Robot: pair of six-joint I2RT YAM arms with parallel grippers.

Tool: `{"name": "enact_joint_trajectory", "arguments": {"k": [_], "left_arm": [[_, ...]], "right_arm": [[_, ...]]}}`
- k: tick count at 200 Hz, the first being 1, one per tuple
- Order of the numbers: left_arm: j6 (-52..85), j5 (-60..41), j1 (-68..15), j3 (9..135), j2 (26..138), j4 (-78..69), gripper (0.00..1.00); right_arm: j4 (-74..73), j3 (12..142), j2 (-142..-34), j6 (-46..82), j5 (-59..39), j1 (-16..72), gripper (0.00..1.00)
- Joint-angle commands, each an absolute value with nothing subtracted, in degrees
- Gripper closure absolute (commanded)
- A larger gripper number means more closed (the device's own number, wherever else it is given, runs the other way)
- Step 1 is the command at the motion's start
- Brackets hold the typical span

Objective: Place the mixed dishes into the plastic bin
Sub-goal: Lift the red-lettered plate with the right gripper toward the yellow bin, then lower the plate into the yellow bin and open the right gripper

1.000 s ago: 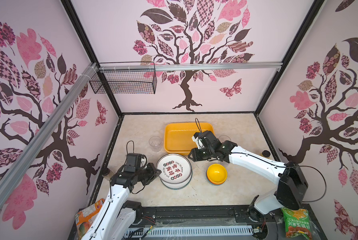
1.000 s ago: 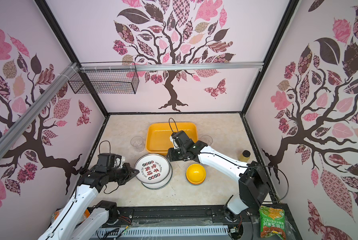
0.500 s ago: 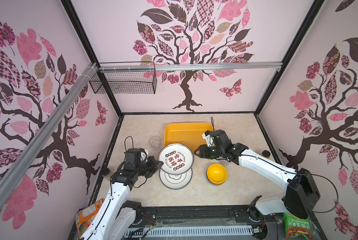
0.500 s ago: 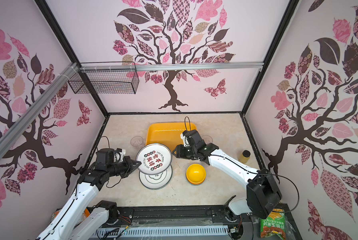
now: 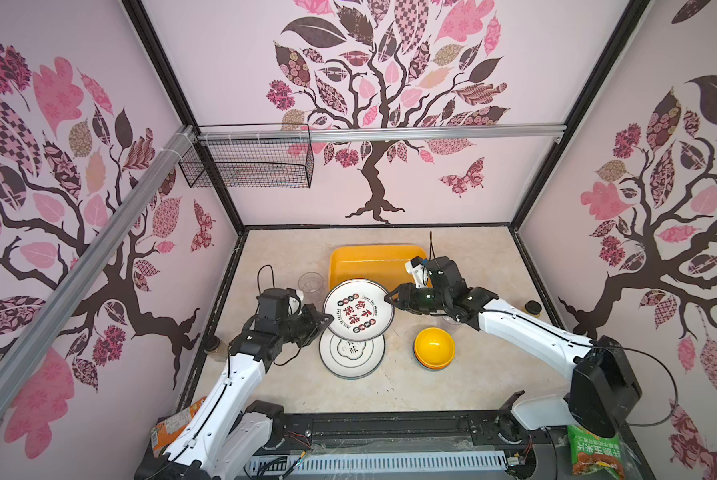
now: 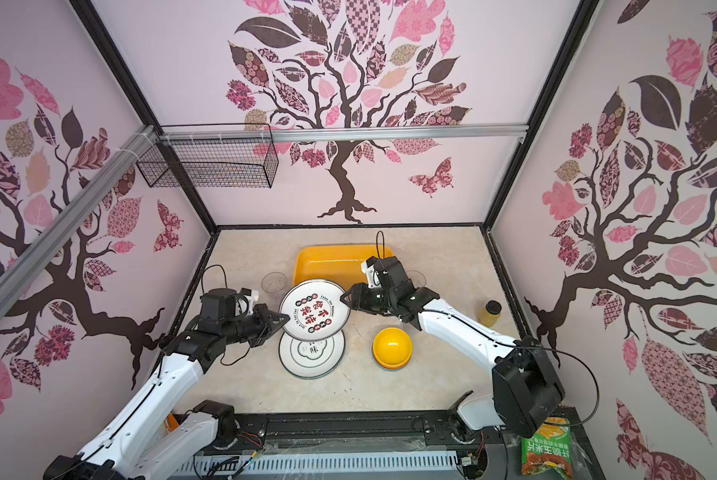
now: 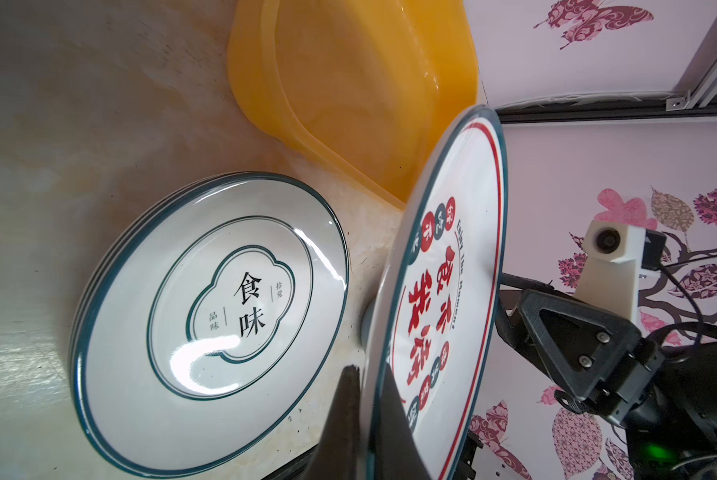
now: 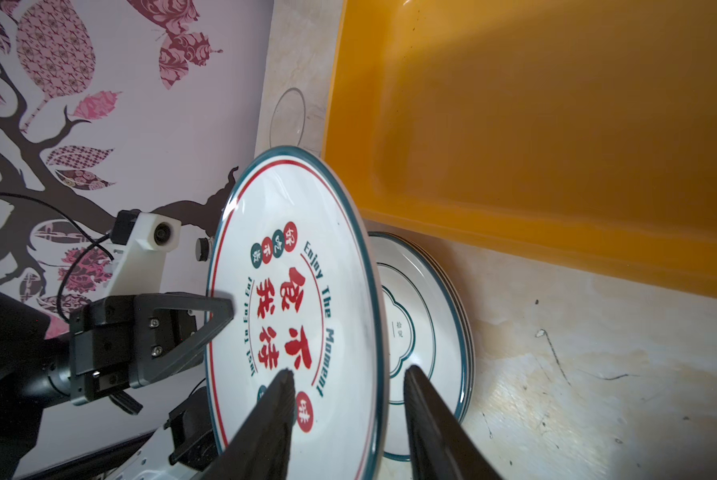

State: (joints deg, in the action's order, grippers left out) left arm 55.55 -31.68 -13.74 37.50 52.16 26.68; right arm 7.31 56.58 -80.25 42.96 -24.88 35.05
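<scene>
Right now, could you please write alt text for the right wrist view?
The left tool pinches one rim of a raised red-lettered plate while the open right tool straddles the opposite rim. Beyond lie stacked plates beside the yellow bin.

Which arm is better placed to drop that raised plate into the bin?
Probably right: the right gripper, open, straddles the plate beside the bin; the left gripper, clamping it, sits farther off.

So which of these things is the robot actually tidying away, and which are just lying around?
Part of the job: lifted plate, plate stack, stacked bowls, clear tumblers, yellow bin.
Just lying about: wire basket, amber bottle, snack bags.
</scene>
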Motion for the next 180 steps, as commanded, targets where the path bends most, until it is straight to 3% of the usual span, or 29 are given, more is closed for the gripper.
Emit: {"name": "enact_joint_trajectory", "arguments": {"k": [1,50,121,135,161,180], "left_arm": [[56.12,-31.31,-15.56,41.57,52.74,21.29,1.00],[57.40,-30.63,-16.61,41.66,53.74,18.21,1.00],[56.86,-29.90,-16.64,42.44,54.77,17.74,1.00],[56.85,-29.62,-16.61,42.60,55.05,17.83,1.00],[55.98,-27.55,-16.63,43.36,54.78,19.99,0.77],[55.78,-25.16,-16.66,43.51,53.78,21.82,0.66]], "right_arm": [[5.89,56.54,-80.30,44.19,-25.75,34.67,0.57],[5.11,56.25,-80.55,44.65,-26.02,34.19,0.69],[4.76,56.72,-81.36,44.39,-25.84,33.10,1.00],[4.92,57.14,-81.51,44.11,-25.54,32.67,1.00],[4.75,58.13,-81.76,43.86,-25.06,31.31,1.00],[4.35,58.95,-82.24,43.94,-25.52,29.84,1.00]]}}
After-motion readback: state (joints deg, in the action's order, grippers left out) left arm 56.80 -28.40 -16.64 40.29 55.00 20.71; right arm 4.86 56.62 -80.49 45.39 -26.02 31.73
